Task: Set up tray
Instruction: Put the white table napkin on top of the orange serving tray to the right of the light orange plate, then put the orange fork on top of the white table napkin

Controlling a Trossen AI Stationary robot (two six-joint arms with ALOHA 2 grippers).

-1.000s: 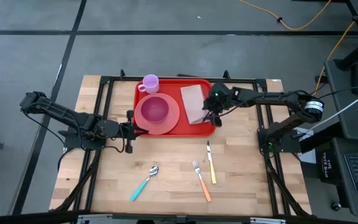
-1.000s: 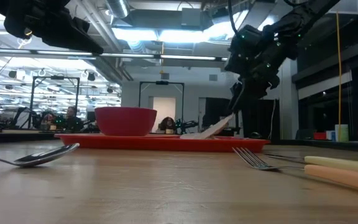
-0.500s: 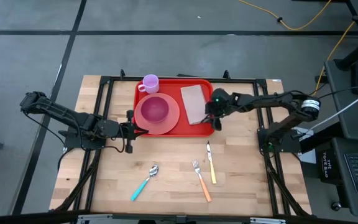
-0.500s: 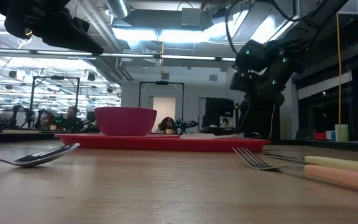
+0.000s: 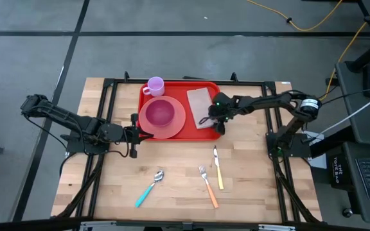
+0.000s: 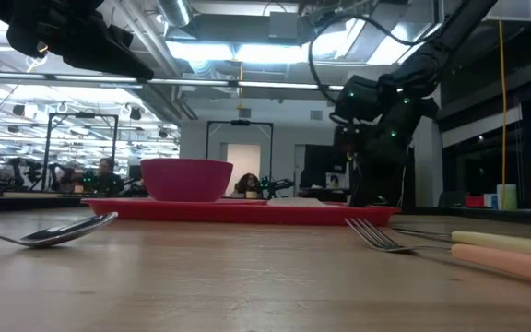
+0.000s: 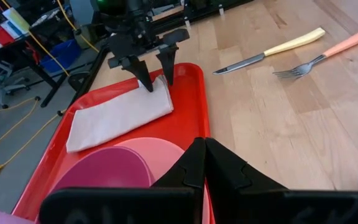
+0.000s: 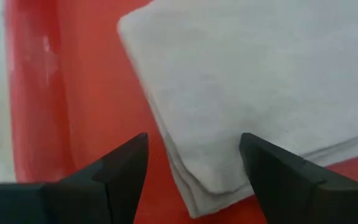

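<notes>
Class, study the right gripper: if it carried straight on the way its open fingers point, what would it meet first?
Most likely the corner of the folded napkin, which lies between the right gripper fingers, on the tray.

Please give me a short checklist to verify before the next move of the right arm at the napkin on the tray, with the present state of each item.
1. Right gripper jaws open: ok.
2. Jaws straddle the folded napkin corner: ok.
3. Napkin lies inside the tray: ok.
4. Jaws touching the napkin: cannot tell.
5. Left gripper shut, waiting at the tray's near edge: ok.
6. Bowl and plate clear of the napkin: ok.
</notes>
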